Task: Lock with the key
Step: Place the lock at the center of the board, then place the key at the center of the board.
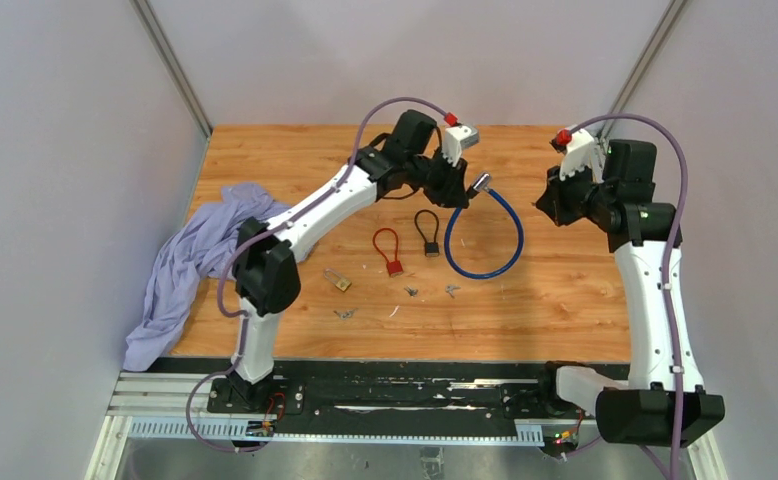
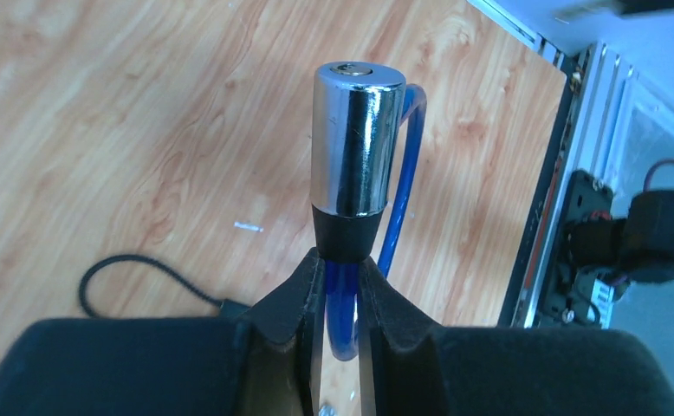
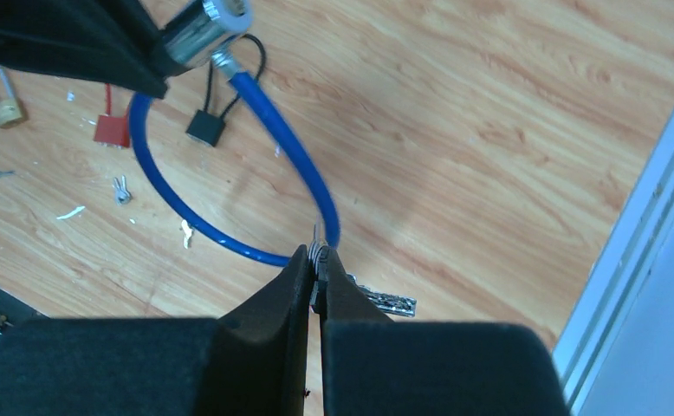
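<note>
A blue cable lock (image 1: 518, 232) loops over the wooden table, its chrome cylinder head (image 1: 482, 182) raised off the surface. My left gripper (image 2: 340, 264) is shut on the blue cable (image 2: 342, 303) just below the head's black collar, and the chrome cylinder (image 2: 355, 143) stands up past the fingertips with its keyhole end facing away. To the right of the loop, my right gripper (image 3: 318, 258) is shut on a silver key (image 3: 385, 302). The key's blade sticks out sideways to the right and a ring shows at the tips. The lock's head (image 3: 204, 30) is at upper left in the right wrist view, apart from the key.
A red padlock (image 1: 390, 250), a black padlock (image 1: 428, 232) and a small brass padlock (image 1: 339, 281) lie left of the blue loop. Loose keys (image 1: 411, 291) are scattered toward the near edge. A purple cloth (image 1: 195, 260) drapes over the table's left edge.
</note>
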You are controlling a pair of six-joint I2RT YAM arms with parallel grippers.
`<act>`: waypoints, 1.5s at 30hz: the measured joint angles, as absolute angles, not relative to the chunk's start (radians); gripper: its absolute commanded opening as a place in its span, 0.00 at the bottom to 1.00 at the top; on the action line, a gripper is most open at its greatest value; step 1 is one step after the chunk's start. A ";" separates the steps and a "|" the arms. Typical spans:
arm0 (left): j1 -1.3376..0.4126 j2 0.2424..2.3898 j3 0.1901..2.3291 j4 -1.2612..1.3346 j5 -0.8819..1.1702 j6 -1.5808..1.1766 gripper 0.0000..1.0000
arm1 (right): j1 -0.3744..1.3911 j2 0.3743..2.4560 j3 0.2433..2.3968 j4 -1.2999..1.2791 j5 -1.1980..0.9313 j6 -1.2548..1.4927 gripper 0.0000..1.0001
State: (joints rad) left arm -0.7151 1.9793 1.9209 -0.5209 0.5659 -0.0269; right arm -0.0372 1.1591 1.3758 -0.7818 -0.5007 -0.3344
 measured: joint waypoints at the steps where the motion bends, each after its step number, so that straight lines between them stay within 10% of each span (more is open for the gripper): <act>1: -0.715 2.015 1.940 -0.513 0.569 -0.061 0.00 | -0.046 1.148 1.359 -0.783 -0.492 -0.331 0.01; 11: -0.709 2.396 2.142 -0.298 0.623 -0.471 0.03 | -0.102 1.056 1.240 -0.815 -0.471 -0.340 0.01; 24: -0.654 2.575 2.283 -0.192 0.633 -0.614 0.50 | -0.103 1.073 1.100 -0.836 -0.556 -0.458 0.01; 37: -0.574 2.535 2.303 -0.297 0.612 -0.405 0.65 | 0.042 1.192 0.920 -0.785 -0.548 -0.587 0.01; 45: -0.558 2.104 1.924 -0.429 0.375 -0.046 0.76 | 0.125 1.430 0.891 -0.722 -0.500 -0.603 0.03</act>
State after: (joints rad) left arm -0.5579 2.1036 1.9236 -0.4294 0.3752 -0.0460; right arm 0.1246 1.4300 0.8906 -0.7216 -0.4999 -0.6033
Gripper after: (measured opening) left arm 0.717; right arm 0.033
